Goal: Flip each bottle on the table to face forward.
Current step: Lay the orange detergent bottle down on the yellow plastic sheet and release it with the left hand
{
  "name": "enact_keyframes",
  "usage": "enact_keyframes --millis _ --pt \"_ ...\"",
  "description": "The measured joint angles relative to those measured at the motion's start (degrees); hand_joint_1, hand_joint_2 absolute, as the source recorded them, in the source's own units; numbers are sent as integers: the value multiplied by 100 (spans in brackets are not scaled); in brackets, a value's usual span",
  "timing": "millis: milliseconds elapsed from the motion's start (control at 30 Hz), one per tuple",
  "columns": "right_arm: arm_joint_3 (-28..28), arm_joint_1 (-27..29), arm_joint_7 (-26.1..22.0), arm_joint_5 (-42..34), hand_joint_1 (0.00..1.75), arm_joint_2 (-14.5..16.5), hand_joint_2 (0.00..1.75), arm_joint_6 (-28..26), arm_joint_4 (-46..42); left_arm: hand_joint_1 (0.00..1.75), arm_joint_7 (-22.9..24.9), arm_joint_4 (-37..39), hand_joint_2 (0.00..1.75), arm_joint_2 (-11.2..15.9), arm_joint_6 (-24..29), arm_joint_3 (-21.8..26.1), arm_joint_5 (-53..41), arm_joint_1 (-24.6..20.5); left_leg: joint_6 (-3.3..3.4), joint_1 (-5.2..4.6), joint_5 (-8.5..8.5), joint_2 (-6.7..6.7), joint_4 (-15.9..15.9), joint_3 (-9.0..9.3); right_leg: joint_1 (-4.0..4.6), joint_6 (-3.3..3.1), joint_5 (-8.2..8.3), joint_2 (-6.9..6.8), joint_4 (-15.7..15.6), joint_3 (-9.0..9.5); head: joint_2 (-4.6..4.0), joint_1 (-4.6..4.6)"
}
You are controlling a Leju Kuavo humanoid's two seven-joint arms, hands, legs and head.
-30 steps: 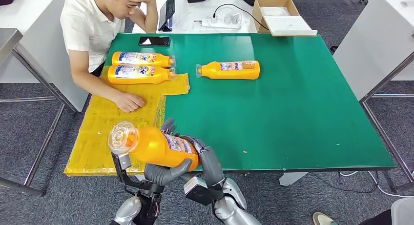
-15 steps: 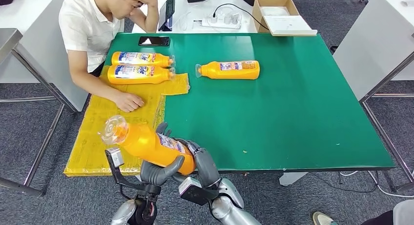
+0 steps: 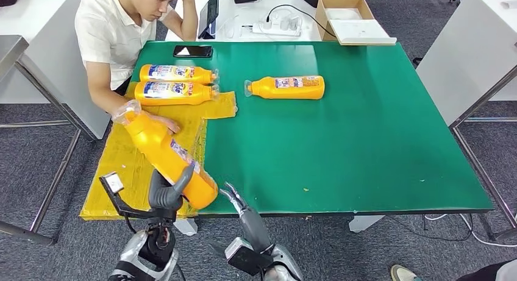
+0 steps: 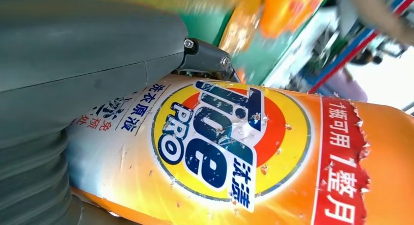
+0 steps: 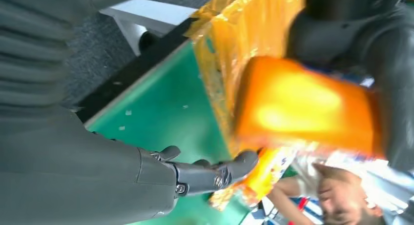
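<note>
One bottle (image 3: 166,156) has just gone from a two-hand hold to the left robot hand (image 3: 166,192) alone. 1 s ago both robot hands cradled it low at the near edge of the bench (image 3: 366,141), lying nearly crosswise w/ its clear cap toward the camera. Now it's swung round: cap end points away and left, out over the yellow sheet (image 3: 122,165), base down by the bench's near edge, body tilted, not yet set down as far as I can tell.

Left robot hand wraps the lower body, thumb across the front; left wrist view shows the printed label (image 4: 219,142) right up against the grey palm, so the label side faces that hand. Right robot hand (image 3: 235,199) has let go and pulled back; fingers spread, holding nothing, just beside the bottle's base over the green near edge.

Meaning for the task, a guess: the turn is mostly done, handover finished, what's left is laying it on the sheet label-up.

Other diffs vs earlier frame: person (image 3: 122,31) at the far-left corner has dropped the raised hand a bit from the forehead; the other hand is now partly behind the bottle's cap end. 2 bottles (image 3: 174,83) at the sheet's far end and 1 bottle (image 3: 286,86) mid-bench, beyond the sheet, haven't moved. Phone (image 3: 192,50) same spot.
</note>
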Motion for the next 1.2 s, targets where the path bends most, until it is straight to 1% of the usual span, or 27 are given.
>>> enact_keyframes --millis 100,167,233,300,333,367,433,467,533,633,700,767,867,933,1000,1033,1067,1133,1167,1200 --pt "-200 215 0 -270 0 -149 0 -381 -251 175 40 70 175 130 392 205 -362 -12 0 0 0 -1 0 -2 -1 0 0 0 0 0 -1 1" --pt "-407 358 0 -443 0 -267 0 -589 -468 175 48 79 175 215 535 301 -557 22 0 -2 0 -2 0 -5 -2 0 0 0 -1 0 0 2" --pt "-618 480 0 -521 0 -380 0 -729 -674 175 58 55 175 285 634 373 -690 72 1 -3 -1 -2 0 -6 -4 0 0 0 -2 -1 0 2" --pt "-840 614 0 -539 0 -461 0 -927 -888 175 14 -10 175 355 888 422 -988 119 1 -3 -1 -4 0 -8 -4 0 0 -1 -4 -1 0 2" --pt "-980 689 0 -546 0 -494 0 -1048 -1013 175 -66 -46 175 402 1195 437 -1343 132 1 -4 -1 -5 0 -8 -4 0 0 -2 -4 -1 -1 1" --pt "-1127 764 0 -552 0 -523 0 -1161 -1139 175 -159 -71 175 458 1611 442 -1854 136 1 -4 -1 -6 0 -8 -4 0 0 -2 -5 -2 -1 1" --pt "-1445 915 0 -552 0 -572 0 -1324 -1415 175 -298 -91 175 590 2567 421 -3301 124 1 -3 -1 -6 0 -7 -3 0 0 -2 -5 -3 -2 1" --pt "-1589 979 0 -545 0 -588 0 -1361 -1540 175 -310 -90 175 653 2888 399 -4020 109 1 -3 -1 -6 0 -7 -3 0 0 -2 -5 -3 -1 0" --pt "-1815 1081 0 -525 0 -603 0 -1408 -1755 175 -176 -49 175 765 3202 328 -5136 47 1 -3 0 -9 0 -6 -3 0 0 -3 -5 -2 -1 -1" --pt "-2034 1181 0 -485 0 -581 0 -1473 -2071 175 449 355 175 930 3258 101 -6834 -236 0 -2 1 -7 0 -4 -3 0 1 -3 -4 -2 -1 1" --pt "-2109 1192 0 -438 0 -548 0 -1452 -2224 175 806 853 175 1038 3056 -71 -7974 -565 0 -2 4 -3 0 -3 -2 0 3 -2 -3 -1 0 1" --pt "-2126 1165 0 -395 0 -496 0 -1403 -2286 175 1004 1437 175 1099 2803 -204 -8663 -960 -1 -2 9 -2 0 -1 -2 -1 6 -2 -2 -1 -1 1" --pt "-2128 1092 0 -385 0 -410 0 -1357 -2297 175 1102 2216 175 1130 2593 -322 -9088 -1466 -3 -2 16 1 0 -1 -3 -1 7 -2 2 0 -1 1" --pt "-2128 1058 0 -395 0 -377 0 -1347 -2297 175 1114 2582 175 1140 2491 -373 -9138 -1690 -3 -2 16 0 0 -1 -3 -1 7 -2 3 1 0 1" --pt "-2128 1032 0 -428 0 -357 0 -1331 -2295 175 1113 2918 175 1141 2267 -408 -9120 -1907 -3 -2 16 -10 0 -1 -3 0 6 -4 3 4 -1 2" --pt "-2128 1016 0 -450 0 -347 0 -1317 -2291 149 1111 3078 175 1140 2130 -419 -9105 -2018 -4 -2 16 -15 0 -1 -4 0 5 -5 3 7 -1 2" --pt "-2128 997 0 -474 0 -338 0 -1299 -2283 108 1110 3240 175 1140 1993 -427 -9090 -2132 -4 -2 15 -20 0 0 -4 0 4 -6 2 10 -1 2" --pt "-2127 958 0 -521 0 -321 0 -1260 -2257 21 1115 3571 175 1141 1730 -439 -9035 -2358 -5 -2 14 -27 -1 7 -4 -2 2 -8 1 20 -1 1" --pt "-2126 939 0 -541 0 -314 0 -1247 -2240 3 1119 3729 175 1143 1609 -442 -8989 -2465 -6 -2 12 -29 -2 12 -4 -2 0 -8 0 26 -1 1" --pt "-2126 921 0 -560 0 -306 0 -1239 -2221 0 1122 3876 175 1147 1495 -440 -8930 -2563 -7 -2 11 -29 -3 15 -3 -4 0 -8 1 30 -1 1"
